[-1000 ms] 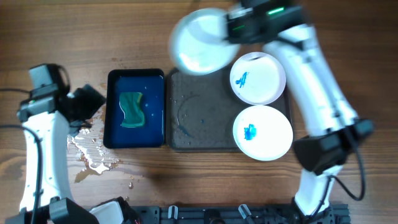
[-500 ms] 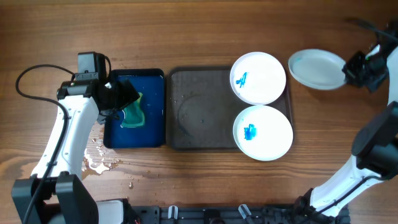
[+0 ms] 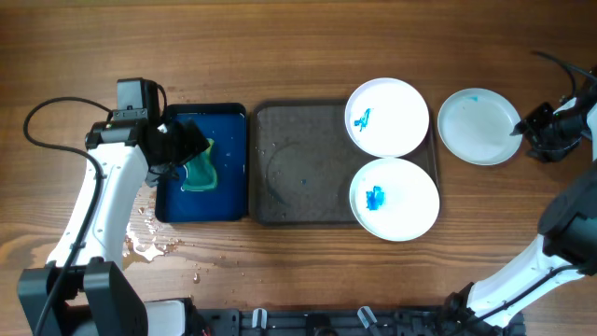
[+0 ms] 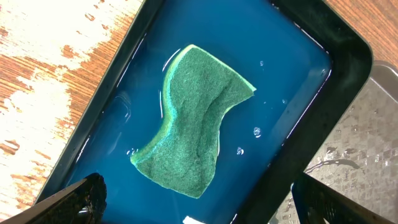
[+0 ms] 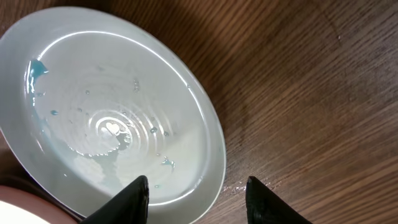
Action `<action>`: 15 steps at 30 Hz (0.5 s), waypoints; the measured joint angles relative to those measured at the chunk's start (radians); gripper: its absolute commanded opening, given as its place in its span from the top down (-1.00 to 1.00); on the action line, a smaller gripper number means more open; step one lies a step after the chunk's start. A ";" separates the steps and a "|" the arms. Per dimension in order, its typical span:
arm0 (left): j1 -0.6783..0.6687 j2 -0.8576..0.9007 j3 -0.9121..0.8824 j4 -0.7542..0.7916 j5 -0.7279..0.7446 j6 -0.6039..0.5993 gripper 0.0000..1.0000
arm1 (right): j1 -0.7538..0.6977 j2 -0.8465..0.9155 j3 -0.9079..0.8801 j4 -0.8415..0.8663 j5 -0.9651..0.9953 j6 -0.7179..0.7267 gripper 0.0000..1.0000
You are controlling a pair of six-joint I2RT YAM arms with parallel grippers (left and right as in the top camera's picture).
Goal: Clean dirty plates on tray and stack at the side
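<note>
Two white plates with blue smears sit on the right end of the dark grey tray (image 3: 298, 168): a far one (image 3: 387, 117) and a near one (image 3: 394, 199). A third plate (image 3: 478, 126), wet and with only a faint blue speck at its rim, lies flat on the table to the right of the tray; it also shows in the right wrist view (image 5: 106, 106). My right gripper (image 3: 532, 131) (image 5: 199, 199) is open, with its fingers on either side of that plate's right rim. My left gripper (image 3: 182, 149) (image 4: 199, 211) is open over the green sponge (image 4: 196, 124).
The sponge (image 3: 199, 165) lies in blue water in the small deep-blue tray (image 3: 233, 187), left of the grey tray. Spilled water (image 3: 140, 229) is on the wood at the front left. A black cable (image 3: 47, 112) loops at the left.
The right arm carried the third plate from above the tray to the right, lowered it flat onto the table and opened on it. The left arm moved over the blue tray, then stayed.
</note>
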 measured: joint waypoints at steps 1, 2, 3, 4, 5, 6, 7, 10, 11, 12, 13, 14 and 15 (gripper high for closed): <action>0.000 0.000 0.000 -0.003 0.000 0.000 -0.87 | 0.000 0.000 0.000 -0.004 0.000 0.000 -0.01; 0.000 0.000 0.000 -0.004 0.000 0.000 -0.87 | 0.000 0.000 0.000 -0.008 -0.008 -0.006 -0.01; 0.000 0.000 0.000 -0.004 0.000 0.000 -0.87 | 0.000 0.000 0.000 -0.009 -0.045 -0.031 -0.02; 0.000 0.000 0.000 -0.003 0.000 0.000 -0.87 | 0.006 0.000 0.000 -0.010 -0.094 -0.061 -0.05; 0.000 0.000 0.000 -0.003 0.000 0.000 -0.88 | 0.015 0.000 0.000 -0.010 -0.130 -0.094 -0.07; 0.000 0.000 0.000 -0.003 0.000 0.000 -0.88 | 0.035 -0.002 0.001 -0.012 -0.176 -0.140 -0.10; 0.000 0.000 0.000 -0.003 0.000 0.000 -0.88 | 0.076 -0.014 0.003 -0.013 -0.226 -0.204 -0.30; 0.000 0.000 0.000 -0.002 0.000 0.000 -0.88 | 0.204 -0.084 0.007 -0.018 -0.280 -0.326 -0.43; 0.000 0.000 0.000 -0.002 0.000 0.000 -0.88 | 0.266 -0.113 0.019 -0.021 -0.288 -0.370 -0.40; 0.000 0.000 0.000 -0.001 0.000 0.000 -0.88 | 0.321 -0.125 0.026 -0.020 -0.293 -0.405 -0.38; 0.000 0.000 0.000 -0.001 0.000 0.000 -0.88 | 0.370 -0.120 0.027 -0.020 -0.296 -0.439 -0.25; 0.000 0.000 0.000 -0.001 0.000 0.000 -0.88 | 0.396 -0.108 0.027 -0.015 -0.296 -0.460 -0.19; 0.000 0.000 0.000 -0.001 0.000 0.000 -0.88 | 0.413 -0.087 0.027 -0.001 -0.298 -0.472 -0.23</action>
